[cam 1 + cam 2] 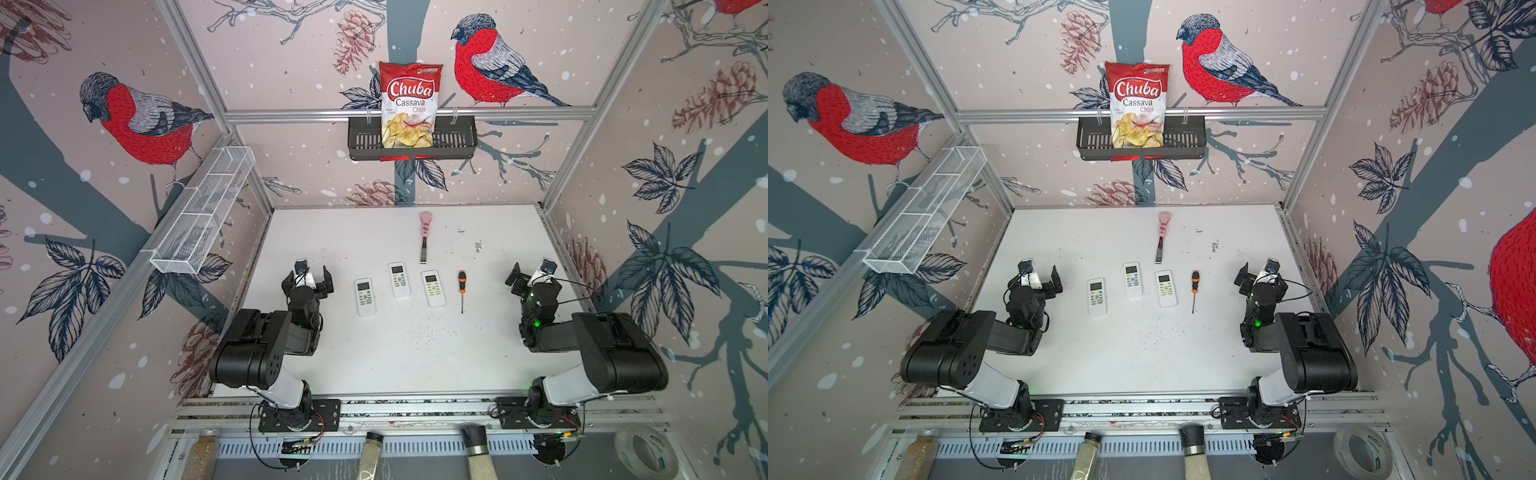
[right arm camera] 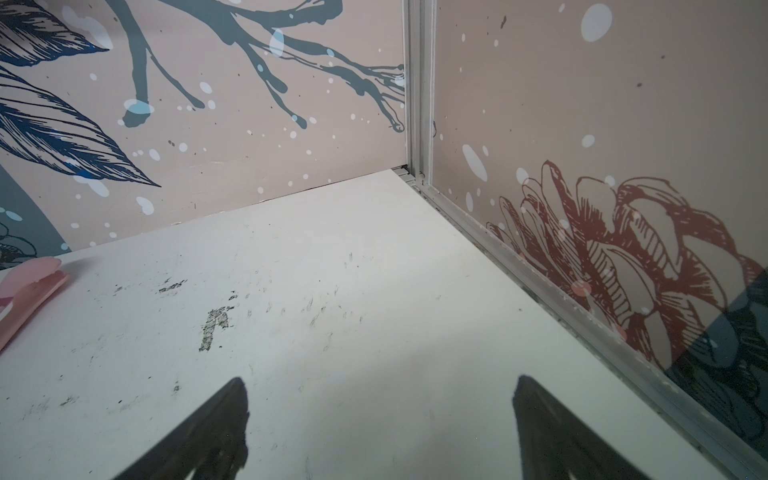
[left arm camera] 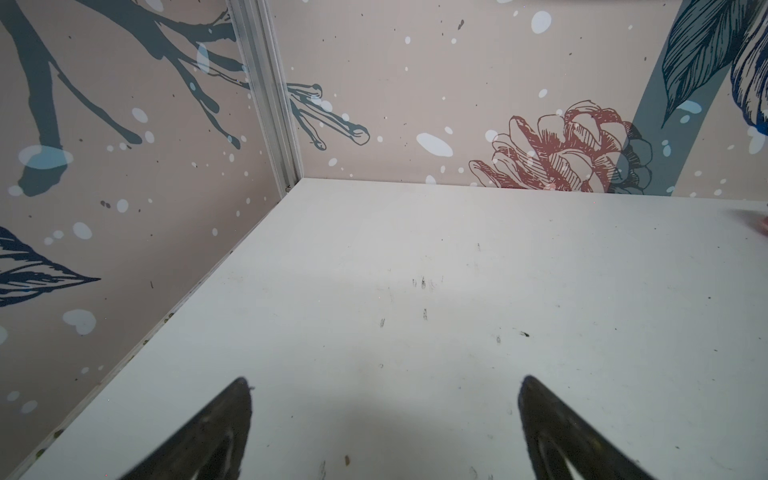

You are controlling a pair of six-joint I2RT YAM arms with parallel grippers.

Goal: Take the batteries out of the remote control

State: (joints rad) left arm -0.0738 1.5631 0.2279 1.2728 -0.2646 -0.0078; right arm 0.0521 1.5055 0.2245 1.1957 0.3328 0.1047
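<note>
Lying display-up in a loose row at the middle of the white table (image 1: pixel 395 353) are three white remote controls: the left remote (image 1: pixel 365 297), the middle remote (image 1: pixel 400 279), set a little further back, and the right remote (image 1: pixel 433 288). None touches another. Their backs face the table, so the batteries cannot be seen in any view.

- Screwdriver (image 1: pixel 462 286), orange-and-black handle: just beside the right remote on its right, shaft pointing toward the front edge.
- Scraper (image 1: pixel 424 237), pink handle: behind the row, blade end toward the right remote; its handle also shows at the edge of the right wrist view (image 2: pixel 29 291).
- Left gripper (image 1: pixel 307 280): above the table to the left of the left remote, well apart from it, jaws spread wide with nothing between them; the left wrist view (image 3: pixel 384 379) shows bare table between the fingertips.
- Right gripper (image 1: pixel 534 276): to the right of the screwdriver, apart from it, jaws likewise spread and empty (image 2: pixel 381 379).
- Bag of Chuba cassava chips (image 1: pixel 409 104): standing in a black basket (image 1: pixel 457 141) on the back wall.
- White wire basket (image 1: pixel 203 212): on the left wall.
</note>
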